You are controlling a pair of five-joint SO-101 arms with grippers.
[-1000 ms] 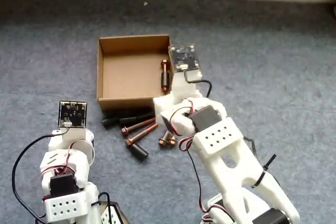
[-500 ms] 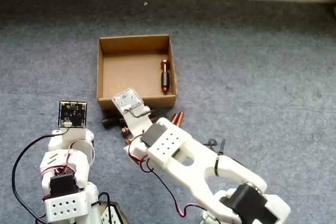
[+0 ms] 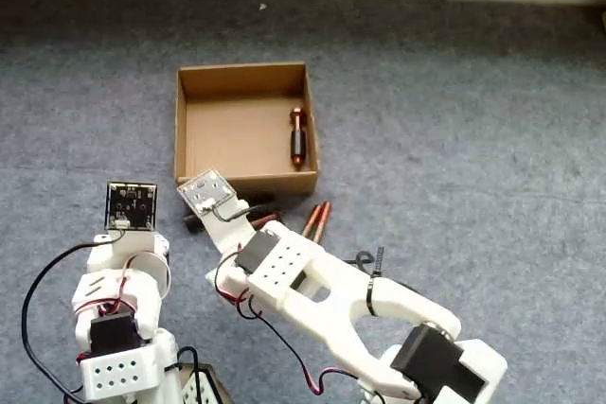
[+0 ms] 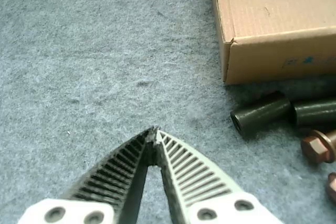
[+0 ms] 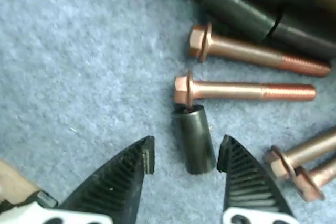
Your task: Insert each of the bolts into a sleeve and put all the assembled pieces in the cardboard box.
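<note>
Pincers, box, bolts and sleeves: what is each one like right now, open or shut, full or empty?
left pincer: shut, holding nothing.
right pincer: open, holding nothing.
cardboard box: open on top, one assembled piece inside.
assembled piece: bolt in its sleeve, lying flat in the box.
loose sleeves: empty, lying on the carpet.
loose bolts: bare, lying on the carpet.

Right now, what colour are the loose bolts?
Coppery; the bolts show best in the right wrist view.
</note>
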